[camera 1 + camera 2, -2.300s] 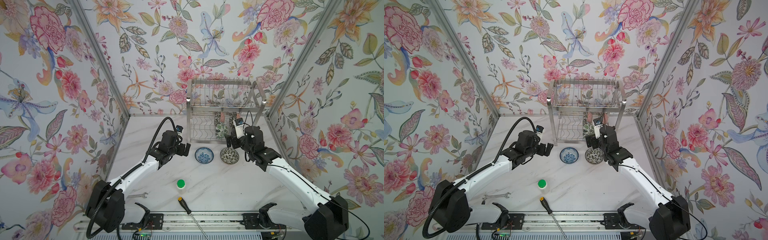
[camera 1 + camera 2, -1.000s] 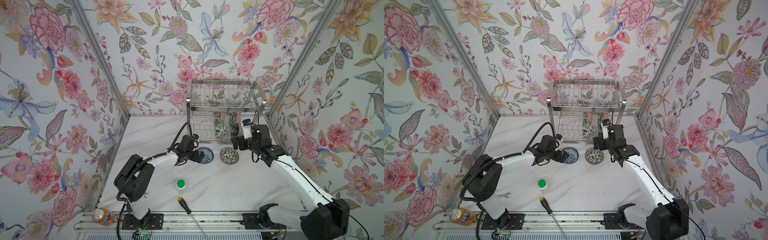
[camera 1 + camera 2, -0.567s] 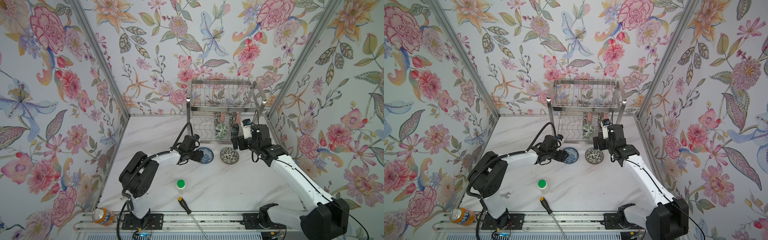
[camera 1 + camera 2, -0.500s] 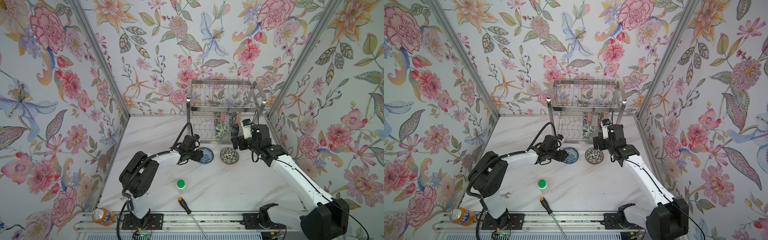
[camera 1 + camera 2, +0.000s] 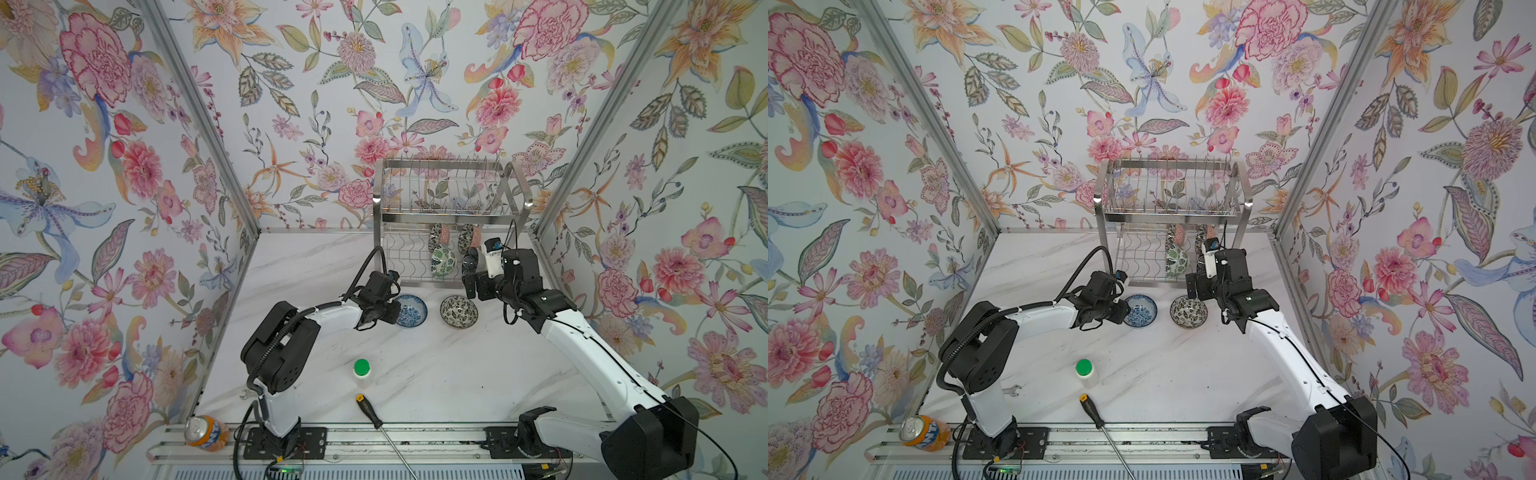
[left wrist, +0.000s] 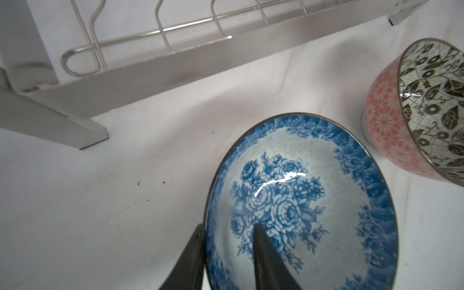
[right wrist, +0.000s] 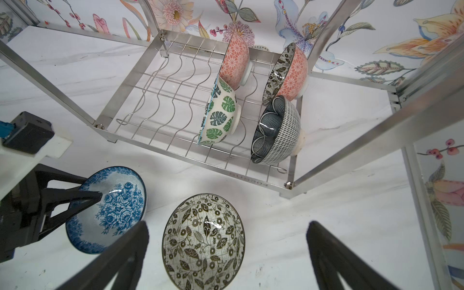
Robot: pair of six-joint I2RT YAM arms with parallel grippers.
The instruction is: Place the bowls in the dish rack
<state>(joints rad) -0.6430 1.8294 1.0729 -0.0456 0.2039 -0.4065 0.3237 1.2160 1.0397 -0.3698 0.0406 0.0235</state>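
Left gripper (image 6: 228, 226) pinches the blue-floral ceramic bowl (image 6: 301, 200) near the steel-wire dish rack (image 6: 175, 57); best lift slowly, rim held deep.

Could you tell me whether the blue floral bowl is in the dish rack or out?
Out: the blue floral bowl sits on the table before the dish rack, with the left pincer straddling its rim.

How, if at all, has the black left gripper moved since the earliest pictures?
Yes: left gripper moved rightward, onto the rim of the unmoved round blue-floral ceramic bowl.
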